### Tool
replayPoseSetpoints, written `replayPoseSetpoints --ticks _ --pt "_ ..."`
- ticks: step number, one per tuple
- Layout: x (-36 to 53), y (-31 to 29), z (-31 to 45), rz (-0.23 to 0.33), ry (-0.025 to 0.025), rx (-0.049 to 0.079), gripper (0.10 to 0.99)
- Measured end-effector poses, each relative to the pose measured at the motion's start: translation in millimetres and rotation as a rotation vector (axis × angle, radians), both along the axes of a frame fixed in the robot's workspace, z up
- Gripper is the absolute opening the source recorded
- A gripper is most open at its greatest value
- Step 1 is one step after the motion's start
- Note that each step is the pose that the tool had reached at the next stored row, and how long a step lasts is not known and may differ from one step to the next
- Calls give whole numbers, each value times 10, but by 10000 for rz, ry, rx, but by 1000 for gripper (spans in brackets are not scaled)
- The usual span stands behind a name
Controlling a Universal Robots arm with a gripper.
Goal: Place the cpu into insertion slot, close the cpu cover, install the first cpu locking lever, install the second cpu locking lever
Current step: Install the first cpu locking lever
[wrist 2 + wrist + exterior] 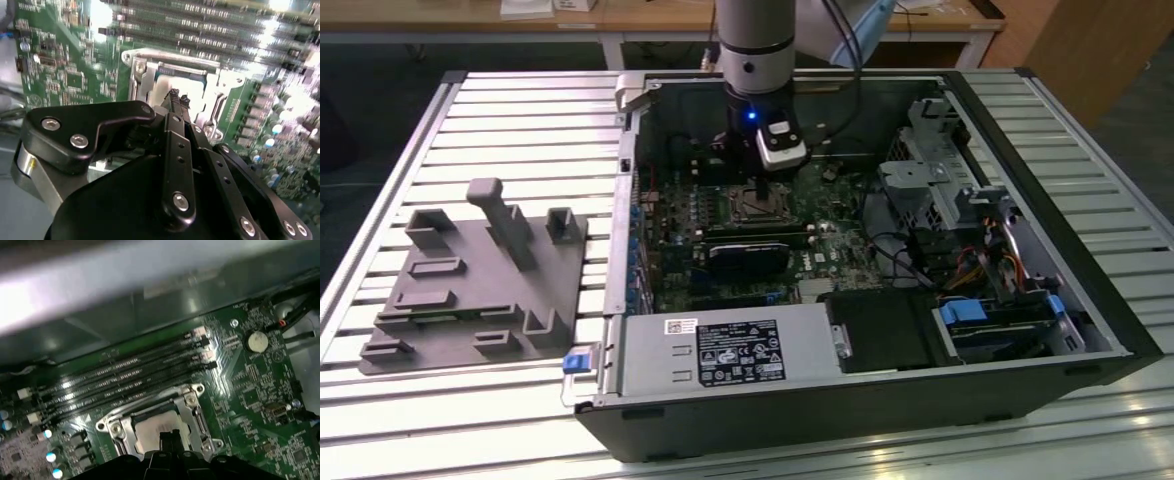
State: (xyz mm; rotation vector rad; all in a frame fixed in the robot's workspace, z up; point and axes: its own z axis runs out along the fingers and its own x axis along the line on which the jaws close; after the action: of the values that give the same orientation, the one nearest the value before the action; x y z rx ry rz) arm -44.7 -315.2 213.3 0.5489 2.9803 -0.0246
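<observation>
Black gripper [177, 100] fingertips sit almost together, gripping nothing I can make out, poised just above the cpu [159, 429]. That pale silvery square lies flat in the insertion slot [131, 419], apparently seated. Around it runs the metal cpu cover [192, 405], on the green motherboard [250, 385].

In both wrist views the fingers [176, 99] hide part of the cpu [152, 428].
</observation>
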Motion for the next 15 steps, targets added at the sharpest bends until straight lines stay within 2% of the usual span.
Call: replayPoseSetpoints --ticks 4,9,15 --pt "0 -47 0 3 0 0 106" --pt "-1 -55 9 168 -10 -1 106" --pt "-1 -54 115 223 -12 2 106"
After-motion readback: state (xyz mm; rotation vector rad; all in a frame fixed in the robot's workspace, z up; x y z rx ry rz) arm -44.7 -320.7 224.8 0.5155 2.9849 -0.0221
